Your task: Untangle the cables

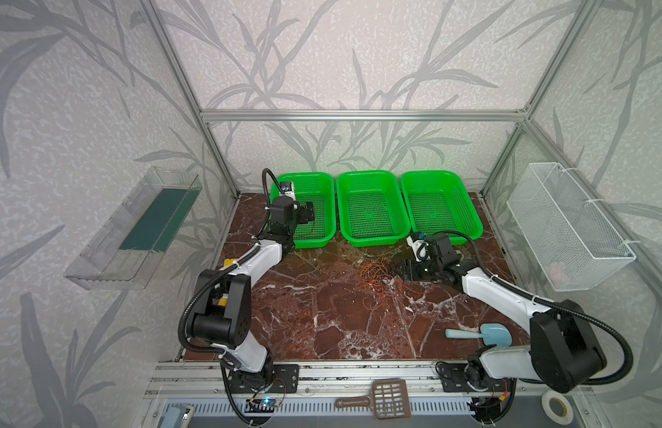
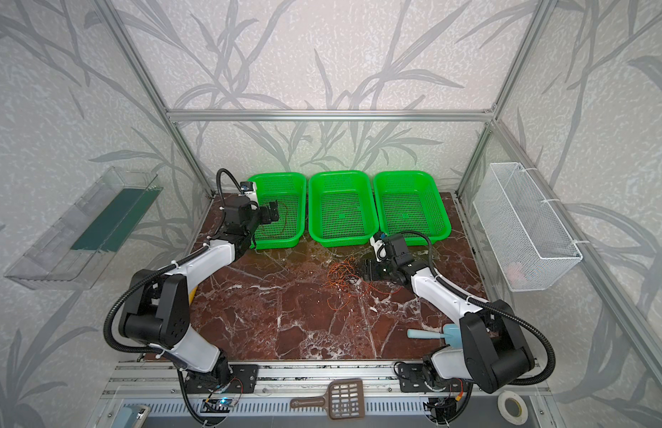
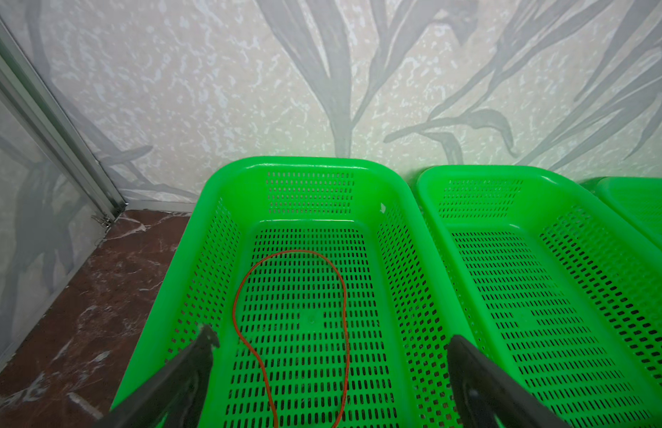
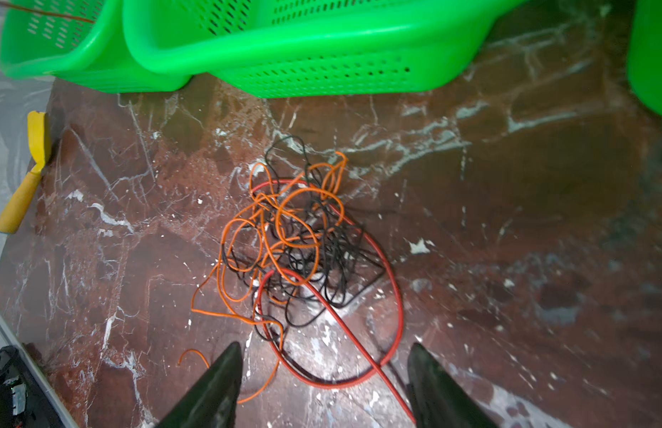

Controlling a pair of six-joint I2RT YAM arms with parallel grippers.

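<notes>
Seemingly untouched, cables [image 4: 303, 241] lie before right pincer [image 4: 326, 348].

I'm looking at a red-brown marble tabletop [image 1: 314, 326] with white veins. Three green baskets stand on it side by side along the back edge: the left basket [image 1: 311, 242], the middle basket [image 1: 370, 241] and the right basket [image 1: 472, 228]. In front of the middle basket, the cables [image 1: 377, 276] lie on the bare stone in one loose tangle of orange, black and red loops [image 4: 303, 241]. A pale blue scoop [image 1: 481, 333] lies flat near the front right. By the left edge I see a yellow tool [image 4: 22, 192].
</notes>
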